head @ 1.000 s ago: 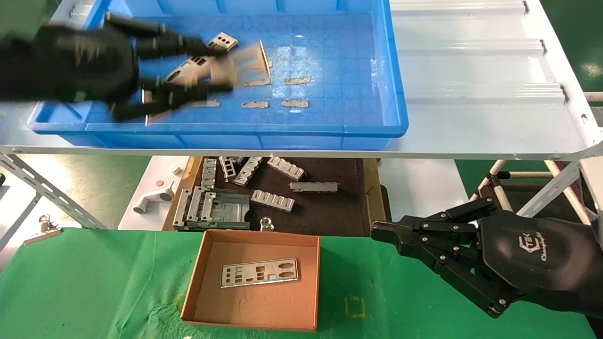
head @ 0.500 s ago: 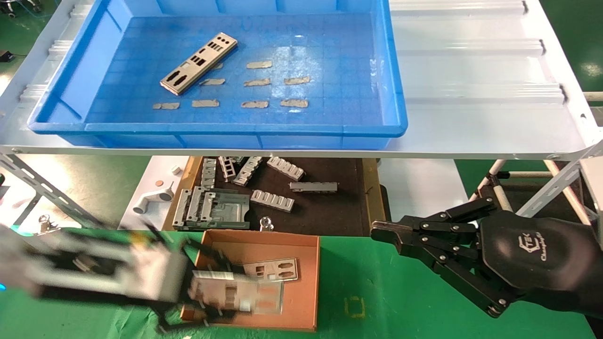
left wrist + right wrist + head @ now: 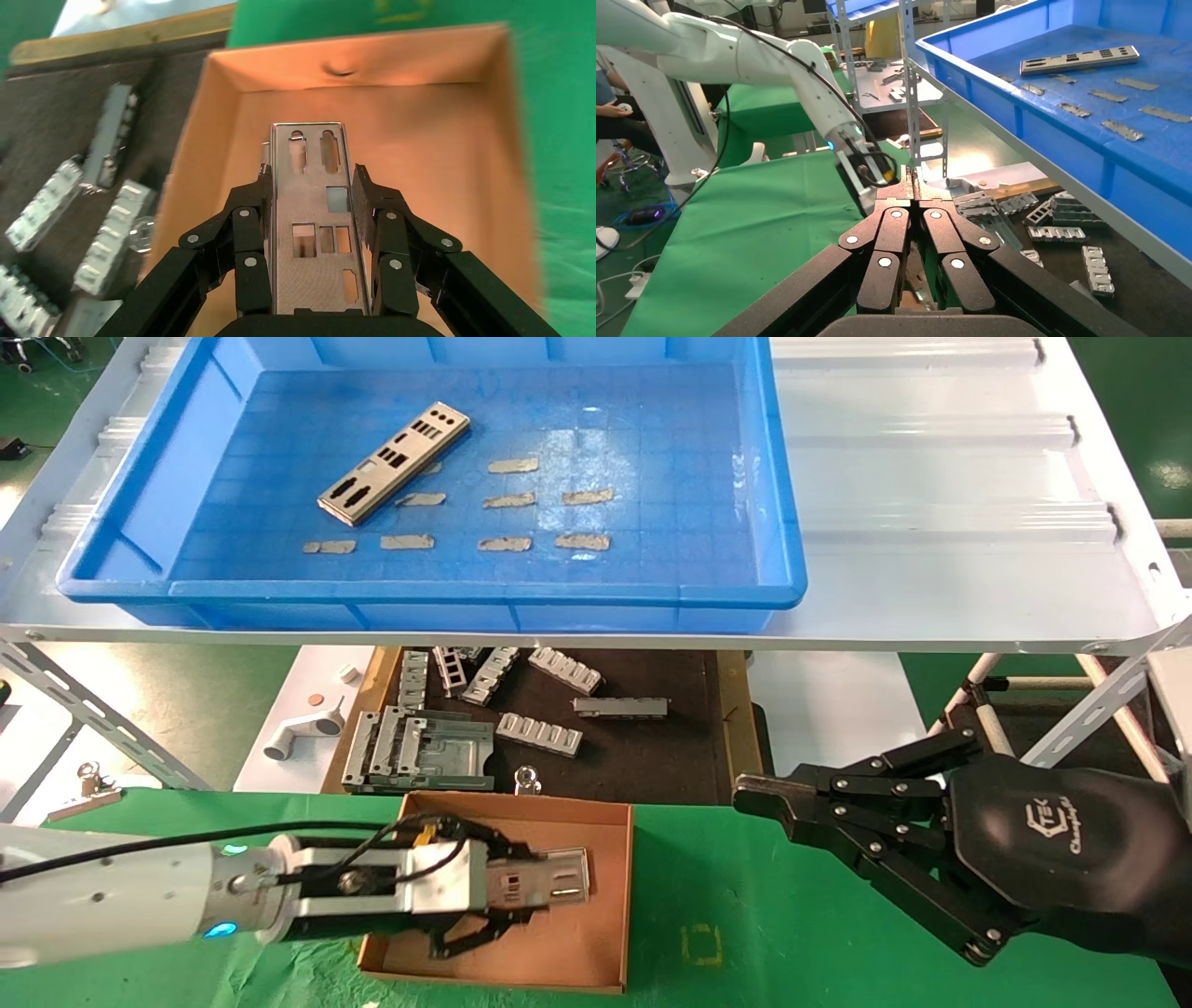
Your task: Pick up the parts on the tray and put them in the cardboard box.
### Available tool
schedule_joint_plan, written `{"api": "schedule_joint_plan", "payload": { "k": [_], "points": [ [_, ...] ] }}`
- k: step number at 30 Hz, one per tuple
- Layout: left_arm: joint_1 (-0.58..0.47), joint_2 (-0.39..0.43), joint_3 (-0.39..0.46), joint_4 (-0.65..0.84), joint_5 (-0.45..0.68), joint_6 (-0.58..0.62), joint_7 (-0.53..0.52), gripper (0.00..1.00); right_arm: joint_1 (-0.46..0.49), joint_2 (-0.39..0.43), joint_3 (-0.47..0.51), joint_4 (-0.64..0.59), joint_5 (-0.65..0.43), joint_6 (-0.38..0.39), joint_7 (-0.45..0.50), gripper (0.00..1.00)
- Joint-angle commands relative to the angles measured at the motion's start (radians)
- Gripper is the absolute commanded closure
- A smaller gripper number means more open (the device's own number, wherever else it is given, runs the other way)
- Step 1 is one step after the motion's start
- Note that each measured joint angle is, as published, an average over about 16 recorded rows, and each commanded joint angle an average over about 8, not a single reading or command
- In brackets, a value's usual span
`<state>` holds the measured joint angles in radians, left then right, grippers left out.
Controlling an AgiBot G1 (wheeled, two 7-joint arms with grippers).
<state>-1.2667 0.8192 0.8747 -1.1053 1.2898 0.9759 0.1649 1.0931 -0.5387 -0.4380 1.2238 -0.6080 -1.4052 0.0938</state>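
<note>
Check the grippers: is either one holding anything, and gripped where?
The left gripper pinches a punched silver plate by its two long edges, over the cardboard box. The right gripper, parked beside the box, is shut on nothing.

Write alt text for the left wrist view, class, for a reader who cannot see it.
The left claw grips a silver punched metal part by its long edges, holding it over the inside of the brown cardboard box. Beside the box, ribbed grey brackets lie on a dark mat.
</note>
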Motion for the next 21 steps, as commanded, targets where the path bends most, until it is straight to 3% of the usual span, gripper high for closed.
{"api": "schedule_joint_plan", "payload": {
  "k": [1,4,5,11,13,21],
  "points": [
    [0.004,0.023,-0.001,0.026,0.007,-0.030,0.006,1.00,0.000,0.000,0.000,0.000,0.000,0.000,0.000,1.00],
    [0.000,0.054,0.001,0.079,0.012,-0.041,0.024,0.99,0.000,0.000,0.000,0.000,0.000,0.000,0.000,1.00],
    [-0.002,0.064,0.001,0.097,0.012,-0.041,0.032,0.93,0.000,0.000,0.000,0.000,0.000,0.000,0.000,1.00],
    [-0.024,0.109,0.000,0.192,-0.003,-0.005,0.083,0.18,0.000,0.000,0.000,0.000,0.000,0.000,0.000,1.00],
    [-0.032,0.118,-0.001,0.217,-0.010,0.012,0.098,0.00,0.000,0.000,0.000,0.000,0.000,0.000,0.000,1.00],
    [-0.064,0.135,-0.004,0.287,-0.024,0.059,0.132,0.00,0.000,0.000,0.000,0.000,0.000,0.000,0.000,1.00]
  ]
}}
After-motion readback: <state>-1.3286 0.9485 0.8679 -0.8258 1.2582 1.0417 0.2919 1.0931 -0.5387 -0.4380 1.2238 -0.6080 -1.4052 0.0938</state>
